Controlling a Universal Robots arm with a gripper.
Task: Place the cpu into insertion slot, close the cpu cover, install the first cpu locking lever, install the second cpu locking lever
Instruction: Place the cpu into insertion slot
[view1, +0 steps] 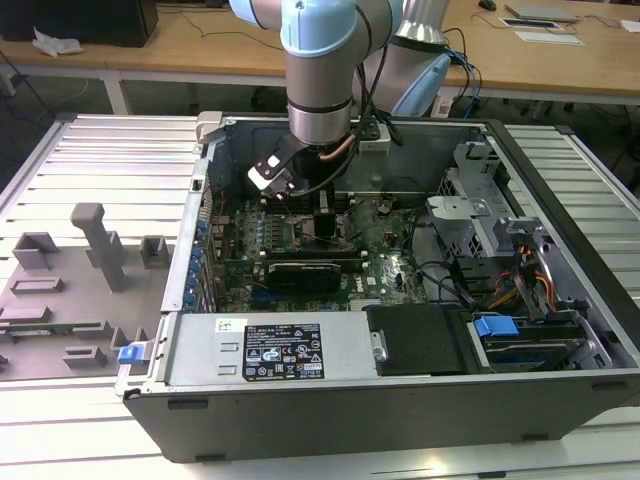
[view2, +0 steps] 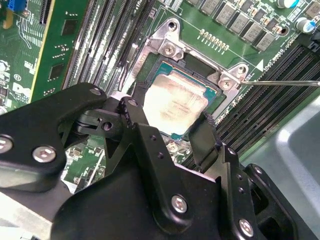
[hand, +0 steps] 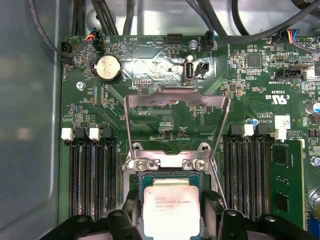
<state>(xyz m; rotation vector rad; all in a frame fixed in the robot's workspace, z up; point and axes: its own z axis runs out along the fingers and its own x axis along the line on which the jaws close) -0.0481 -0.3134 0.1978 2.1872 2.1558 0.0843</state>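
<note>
exterior view: the end effector (view1: 306, 215) reaches down into the computer case (view1: 400, 410), right over the insertion slot (view1: 303, 230).

second wrist view: the cpu (view2: 179, 100) lies flat in the slot. the end effector is parted astride it, a thin gap each side, holding nothing.

first wrist view: the cpu cover (hand: 150, 95) stands raised just behind the slot, and a thin lever (hand: 218, 185) runs beside the slot.

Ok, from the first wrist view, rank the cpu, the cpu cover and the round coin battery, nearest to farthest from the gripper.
1. cpu, right at the gripper, at the insertion slot.
2. cpu cover, raised open just beyond the slot.
3. coin battery, on the motherboard past the cover.
</note>
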